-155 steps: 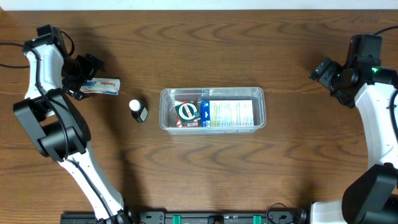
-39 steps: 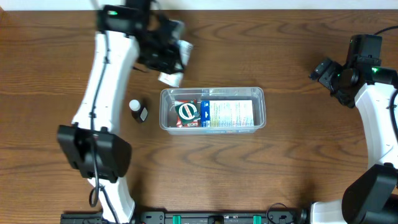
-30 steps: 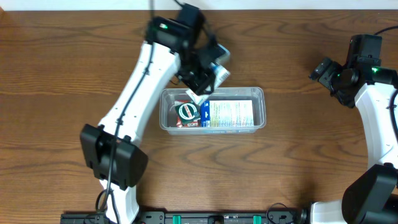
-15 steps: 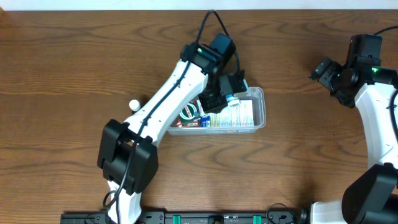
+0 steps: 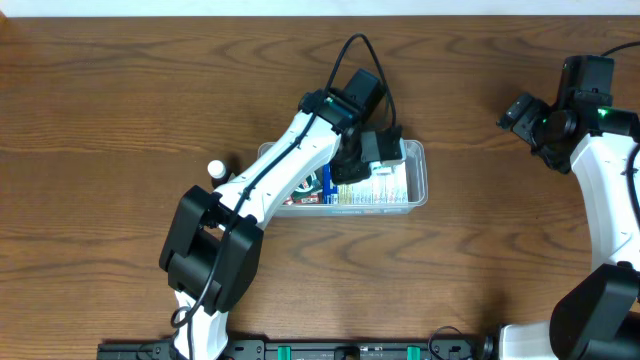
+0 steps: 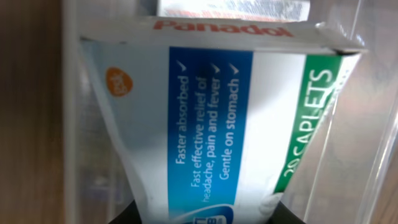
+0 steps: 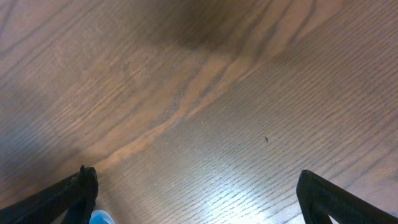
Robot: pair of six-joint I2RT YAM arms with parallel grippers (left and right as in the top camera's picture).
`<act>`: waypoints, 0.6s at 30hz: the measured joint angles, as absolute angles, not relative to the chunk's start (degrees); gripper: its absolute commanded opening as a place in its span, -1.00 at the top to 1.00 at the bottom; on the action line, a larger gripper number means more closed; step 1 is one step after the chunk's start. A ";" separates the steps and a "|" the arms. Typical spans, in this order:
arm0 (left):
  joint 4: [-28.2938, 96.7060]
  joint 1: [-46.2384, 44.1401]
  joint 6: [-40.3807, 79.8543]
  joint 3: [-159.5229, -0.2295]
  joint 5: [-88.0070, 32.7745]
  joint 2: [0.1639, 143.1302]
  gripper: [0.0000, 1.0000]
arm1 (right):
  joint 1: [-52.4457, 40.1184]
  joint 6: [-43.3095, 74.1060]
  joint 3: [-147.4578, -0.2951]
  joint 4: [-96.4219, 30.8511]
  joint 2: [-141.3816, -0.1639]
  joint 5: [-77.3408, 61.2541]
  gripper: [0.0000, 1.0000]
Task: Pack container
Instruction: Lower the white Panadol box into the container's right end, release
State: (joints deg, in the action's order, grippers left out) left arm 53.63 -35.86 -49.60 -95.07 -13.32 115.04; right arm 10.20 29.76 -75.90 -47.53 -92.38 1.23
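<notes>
The container (image 5: pixel 424 182), a clear rectangular tub, sits mid-table with a blue-and-white packet (image 5: pixel 388 188) and a green-marked pack (image 5: pixel 322 181) inside. My left gripper (image 5: pixel 378 148) reaches over its right half, shut on a white, blue and green Panadol box (image 5: pixel 388 150). In the left wrist view the Panadol box (image 6: pixel 230 124) fills the picture, pinched at its lower end by my left gripper (image 6: pixel 208 214), with the container's clear walls (image 6: pixel 373 130) on either side. My right gripper (image 5: pixel 522 113) hangs open at the far right; in its own view my right gripper (image 7: pixel 196 180) has only bare wood between its fingers.
A small bottle with a white cap (image 5: pixel 215 169) stands left of the container, partly hidden by the left arm. The table (image 5: pixel 480 280) is dark wood. A grey-and-white pack edge (image 6: pixel 233 7) shows beyond the Panadol box.
The left arm has carried the Panadol box from the table's left side to the container and lowered it over the right half. The right arm has stayed still.
</notes>
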 measured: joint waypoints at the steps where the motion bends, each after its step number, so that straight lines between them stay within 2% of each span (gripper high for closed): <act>1: 53.58 -35.86 -49.60 -94.65 -13.34 115.04 0.40 | 10.20 29.76 -75.90 -47.53 -92.38 1.23 -0.98; 10: 53.04 -35.86 -49.80 -94.19 -18.02 115.09 0.39 | 10.20 29.76 -75.90 -47.53 -92.38 1.23 -0.98; 14: 52.90 -35.94 -49.95 -94.19 -19.35 115.09 0.17 | 10.20 29.76 -75.90 -47.53 -92.38 1.23 -0.98; 18: 52.82 -36.47 -49.95 -94.19 -19.57 115.09 0.16 | 10.20 29.76 -75.90 -47.53 -92.38 1.23 -0.99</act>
State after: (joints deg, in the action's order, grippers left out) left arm 52.82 -36.47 -49.95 -94.19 -19.57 115.09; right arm 10.20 29.76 -75.90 -47.53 -92.38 1.23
